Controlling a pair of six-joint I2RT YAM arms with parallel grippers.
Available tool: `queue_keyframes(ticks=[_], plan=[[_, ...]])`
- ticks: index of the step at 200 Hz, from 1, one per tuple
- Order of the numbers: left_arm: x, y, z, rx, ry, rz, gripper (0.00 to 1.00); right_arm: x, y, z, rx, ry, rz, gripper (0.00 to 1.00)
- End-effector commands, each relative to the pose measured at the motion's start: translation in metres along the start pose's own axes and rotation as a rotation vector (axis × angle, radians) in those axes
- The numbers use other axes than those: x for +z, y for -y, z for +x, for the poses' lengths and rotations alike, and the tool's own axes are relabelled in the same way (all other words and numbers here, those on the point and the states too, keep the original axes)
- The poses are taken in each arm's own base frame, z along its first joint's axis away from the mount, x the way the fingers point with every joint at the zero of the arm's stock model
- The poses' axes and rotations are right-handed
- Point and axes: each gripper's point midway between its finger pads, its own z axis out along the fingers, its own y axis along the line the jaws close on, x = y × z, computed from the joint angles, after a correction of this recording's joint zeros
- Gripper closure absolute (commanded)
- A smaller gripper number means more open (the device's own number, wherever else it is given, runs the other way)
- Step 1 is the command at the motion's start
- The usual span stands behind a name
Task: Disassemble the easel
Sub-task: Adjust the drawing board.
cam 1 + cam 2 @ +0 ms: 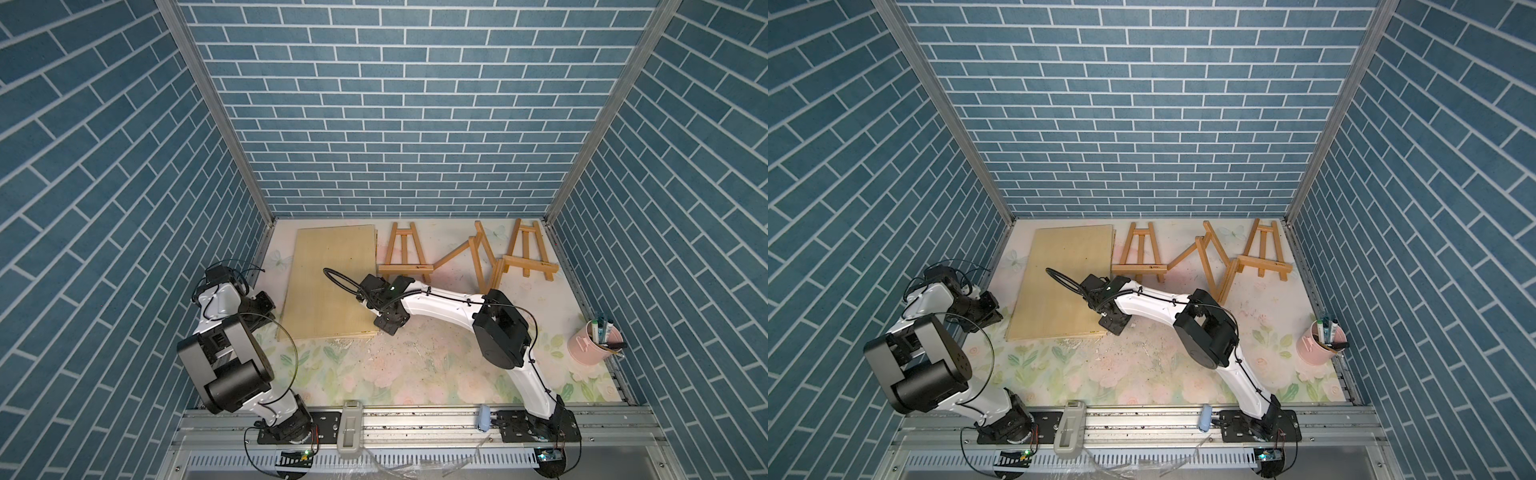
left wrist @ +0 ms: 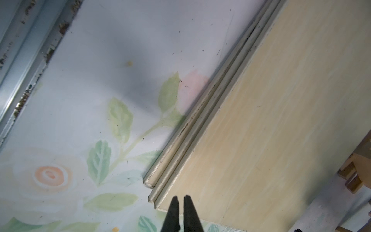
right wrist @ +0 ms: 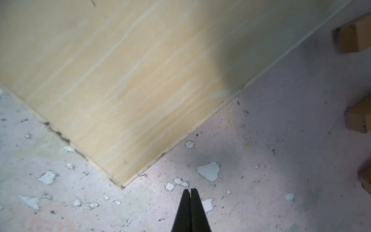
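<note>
Right hand [image 3: 190, 189]: fingertips pressed together, clenched on nothing, pointing down at bare desk [image 1: 415, 374] just off the near corner of the stacked boards [image 3: 120, 80]; whether the tips touch the surface cannot be told. In both top views the same hand [image 1: 388, 326] [image 1: 1115, 326] sits at the boards' near right corner, its arm reaching in from the right side. Left hand [image 2: 180, 197]: tips nearly closed with only a slit between them, nothing held, over the opposite near corner of the boards [image 2: 271, 120], where three staggered edges show. From above, the left hand [image 1: 266, 305] lies beside the boards' left edge, arm folded back. Boards [image 1: 332, 278] lie flat, left of centre. To the right of them, toward the back, three wooden easels, none touched by either hand: easel beside the boards [image 1: 402, 254], its ledge close to the middle of their right edge; middle easel [image 1: 478, 259], tipped over with legs splayed; third easel [image 1: 527, 255] by the far right corner. Pink cup [image 1: 586, 345] with pens stands against the right wall. Desk covering floral, flaked with white chips near the right hand.
</note>
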Motion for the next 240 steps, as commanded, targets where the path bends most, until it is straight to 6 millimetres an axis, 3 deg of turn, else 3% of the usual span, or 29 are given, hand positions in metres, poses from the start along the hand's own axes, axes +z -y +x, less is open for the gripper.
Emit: queue_keyframes(ticks=[1,24,71,102,240], plan=[[0.001,-0.003,-0.005,0.007,0.016,-0.016,0.90,0.009,-0.003,0.005,0.049,-0.037,-0.024,0.99],[0.000,-0.013,-0.009,0.016,0.014,-0.071,0.89,0.010,-0.006,0.001,0.062,-0.031,-0.038,0.99],[0.026,-0.031,-0.007,0.000,-0.082,-0.138,0.90,0.014,-0.011,-0.002,0.085,-0.026,-0.064,0.99],[0.031,-0.036,-0.010,-0.009,-0.084,-0.158,0.90,0.015,-0.014,-0.003,0.087,-0.025,-0.080,0.99],[0.063,-0.040,-0.004,-0.019,-0.169,-0.138,0.91,0.016,-0.035,-0.011,0.073,-0.033,-0.168,0.99]])
